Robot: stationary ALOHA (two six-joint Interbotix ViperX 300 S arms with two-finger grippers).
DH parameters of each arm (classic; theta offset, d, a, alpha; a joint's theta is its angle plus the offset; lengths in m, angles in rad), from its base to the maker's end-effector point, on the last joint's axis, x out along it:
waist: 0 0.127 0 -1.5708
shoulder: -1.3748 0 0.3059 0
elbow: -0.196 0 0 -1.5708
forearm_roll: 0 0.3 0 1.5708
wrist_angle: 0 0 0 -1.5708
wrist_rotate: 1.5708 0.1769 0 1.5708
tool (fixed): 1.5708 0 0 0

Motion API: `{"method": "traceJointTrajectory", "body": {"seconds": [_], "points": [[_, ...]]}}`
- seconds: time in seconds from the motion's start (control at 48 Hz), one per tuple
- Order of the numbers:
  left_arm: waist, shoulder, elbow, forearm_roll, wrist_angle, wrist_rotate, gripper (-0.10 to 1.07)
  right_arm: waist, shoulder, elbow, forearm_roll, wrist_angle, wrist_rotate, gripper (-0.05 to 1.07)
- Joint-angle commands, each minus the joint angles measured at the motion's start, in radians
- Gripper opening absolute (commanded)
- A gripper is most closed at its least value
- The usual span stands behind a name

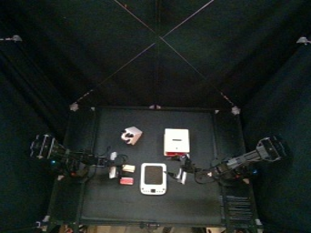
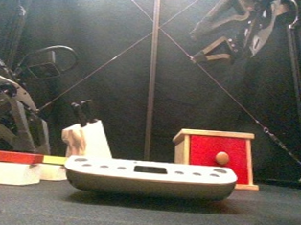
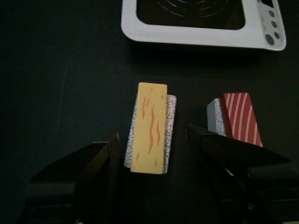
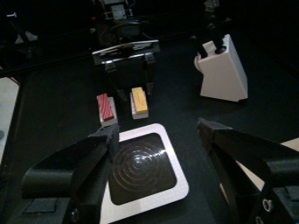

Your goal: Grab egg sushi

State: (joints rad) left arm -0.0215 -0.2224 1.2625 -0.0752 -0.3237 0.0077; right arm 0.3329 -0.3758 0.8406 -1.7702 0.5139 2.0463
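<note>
The egg sushi [image 3: 153, 128] lies on the black table [image 3: 59, 79] directly between the left gripper's [image 3: 160, 150] parted jaws, its near end level with the fingertips [image 3: 114, 150]; the pads look close to its long sides, but whether they touch cannot be told. Just beside it, outside the jaw on that side, lies the red sushi [image 3: 239, 118], parallel and apart from it by a narrow dark gap. Beyond both stands the white device [image 3: 205, 24], with bare table between it and the egg piece. From above, the left gripper [image 1: 102, 169] sits low near the table's front left, the device [image 1: 152, 178] in front of centre. The right gripper [image 4: 158, 144] hangs above the device [image 4: 140, 166] with jaws wide apart, holding nothing, looking across at the egg sushi [image 4: 139, 101] and red sushi [image 4: 107, 106]. The knife block [image 4: 221, 70] and the red box [image 1: 179, 140] stand farther back, well apart from the sushi.
</note>
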Motion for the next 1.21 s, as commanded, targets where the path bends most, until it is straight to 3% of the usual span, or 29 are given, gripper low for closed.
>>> {"method": "traceJointTrajectory", "body": {"seconds": [0.0, 0.792, 1.188], "points": [[0.006, 0.009, -0.023, 0.005, -0.003, 0.002, 0.95, 0.000, -0.015, -0.008, -0.002, 0.005, 0.002, 1.01], [0.020, 0.064, -0.041, 0.014, 0.032, 0.003, 0.94, -0.003, -0.014, 0.000, 0.014, 0.005, 0.002, 1.01], [0.020, 0.064, -0.041, 0.014, 0.034, 0.003, 0.75, -0.005, -0.014, 0.000, 0.021, 0.005, 0.002, 1.01]]}}
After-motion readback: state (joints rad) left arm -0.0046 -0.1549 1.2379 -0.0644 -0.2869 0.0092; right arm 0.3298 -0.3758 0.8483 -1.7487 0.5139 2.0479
